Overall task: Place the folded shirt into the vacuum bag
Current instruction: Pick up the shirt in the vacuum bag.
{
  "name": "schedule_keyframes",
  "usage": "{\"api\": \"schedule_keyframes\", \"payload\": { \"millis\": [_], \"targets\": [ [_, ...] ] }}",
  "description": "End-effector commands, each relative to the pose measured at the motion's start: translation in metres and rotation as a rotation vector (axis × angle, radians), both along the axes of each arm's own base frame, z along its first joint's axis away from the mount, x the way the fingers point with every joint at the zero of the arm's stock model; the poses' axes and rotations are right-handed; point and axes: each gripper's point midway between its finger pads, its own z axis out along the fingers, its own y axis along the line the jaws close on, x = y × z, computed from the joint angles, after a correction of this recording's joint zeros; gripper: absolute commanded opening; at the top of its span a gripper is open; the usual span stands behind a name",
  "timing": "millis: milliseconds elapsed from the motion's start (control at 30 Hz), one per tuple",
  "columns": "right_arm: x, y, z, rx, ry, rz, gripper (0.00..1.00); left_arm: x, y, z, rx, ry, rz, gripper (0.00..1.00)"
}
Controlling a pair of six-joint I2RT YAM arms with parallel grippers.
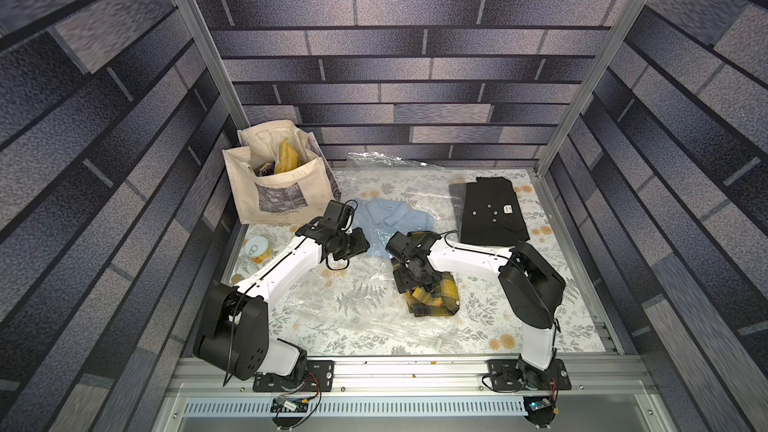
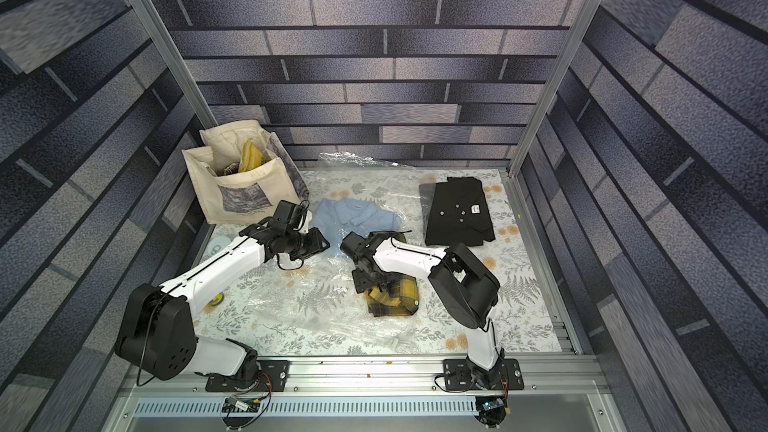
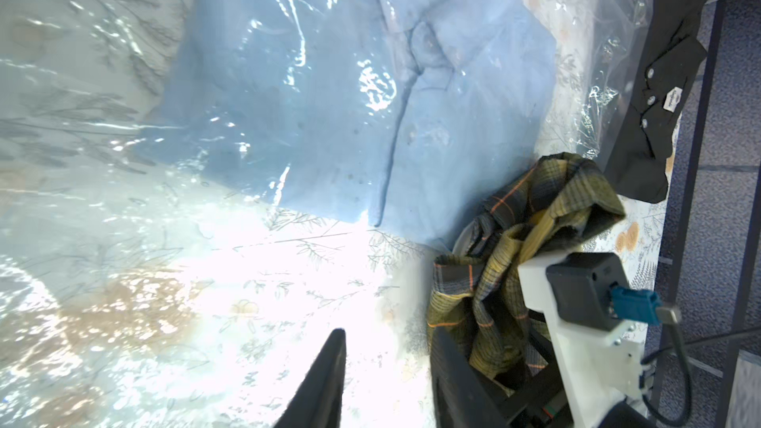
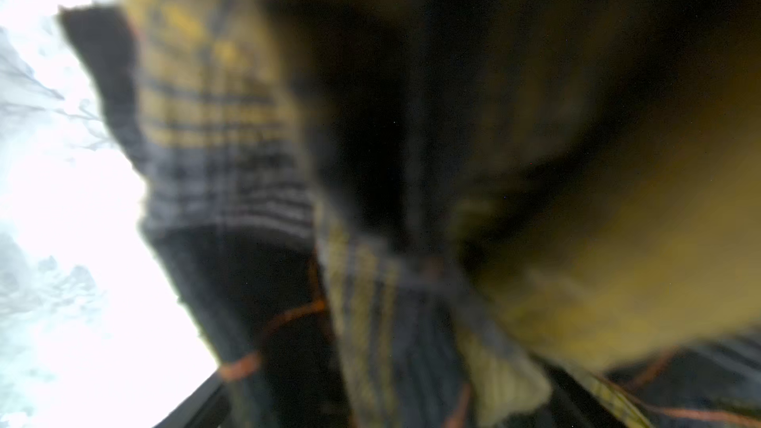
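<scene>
Your folded shirt [image 1: 436, 299] is the yellow and dark plaid one with thin orange lines, right of middle on the bench [image 1: 540, 326], at the right side of the vacuum bag [image 1: 361, 309]. Its long axis runs from the back of the bench toward the front edge. It is bunched rather than flat, and in the left wrist view the cloth heaps up around the arm. It lies on the clear film, not inside it.

Your right end effector [image 1: 409, 282] points down onto the shirt. Its wrist view is a blur of plaid, and though it stands wide open, you cannot tell whether it grips.

Your left end effector [image 3: 389, 335] hangs over the bag with its fingers [image 3: 325, 380] parted, and nothing solid shows between them.

Just behind the plaid shirt, a light blue shirt [image 1: 390, 218] lies under glossy film. A black shirt [image 1: 492, 214] sits at the far right with a small white label [image 1: 507, 209] that is too small to read. The cream tote bag [image 1: 274, 197] stands at the back left, and the writing under its grey print is illegible.
</scene>
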Motion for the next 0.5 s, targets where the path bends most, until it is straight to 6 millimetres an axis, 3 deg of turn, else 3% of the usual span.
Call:
{"api": "schedule_keyframes", "payload": {
  "millis": [0, 67, 167, 333, 467],
  "targets": [
    [-0.031, -0.04, -0.034, -0.193, 0.157, 0.058, 0.83, -0.006, 0.022, -0.001, 0.07, -0.003, 0.021, 0.4],
    [-0.031, -0.05, -0.043, -0.262, 0.168, 0.085, 0.66, -0.004, 0.029, -0.002, 0.076, -0.002, 0.04, 0.42],
    [-0.021, -0.053, -0.03, -0.286, 0.121, 0.111, 0.4, -0.003, 0.038, -0.002, 0.102, -0.002, 0.07, 0.49],
    [0.004, -0.046, 0.029, -0.19, -0.026, 0.124, 0.15, -0.001, 0.053, -0.008, 0.148, 0.009, 0.116, 0.57],
    [0.019, -0.044, 0.079, -0.058, -0.115, 0.115, 0.05, 0.004, 0.059, -0.01, 0.172, 0.013, 0.138, 0.6]
  ]
}}
